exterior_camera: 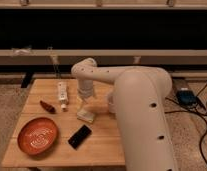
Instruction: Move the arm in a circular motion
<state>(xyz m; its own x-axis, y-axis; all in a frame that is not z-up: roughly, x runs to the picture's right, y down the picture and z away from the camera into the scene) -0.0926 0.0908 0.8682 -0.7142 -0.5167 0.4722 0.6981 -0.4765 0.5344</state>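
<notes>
The arm (139, 102), smooth cream-white and built of thick tubular segments with small dark holes, fills the right foreground. It reaches left over the worktop's right half to a rounded elbow near the back edge, then turns straight down. The narrow pale gripper (85, 106) hangs at its tip over the middle of the worktop, pointing downward. How far it is open cannot be told, but it grips nothing. Directly beneath it, whether touching it or some way short of touching cannot be told, lies a small pale blocky object (87, 117).

The worktop is a wooden table (44, 89) of light brown planks. A flat black rectangular slab (79, 136) lies toward the front edge. A round orange-red bowl (37, 136) with ringed markings sits at the front left corner. A white elongated bottle (62, 94) lies on the left half, and a small dark red object (47, 106) lies just beside it. A blue device (186, 96) with dark cables rests on the speckled floor beyond the right edge.
</notes>
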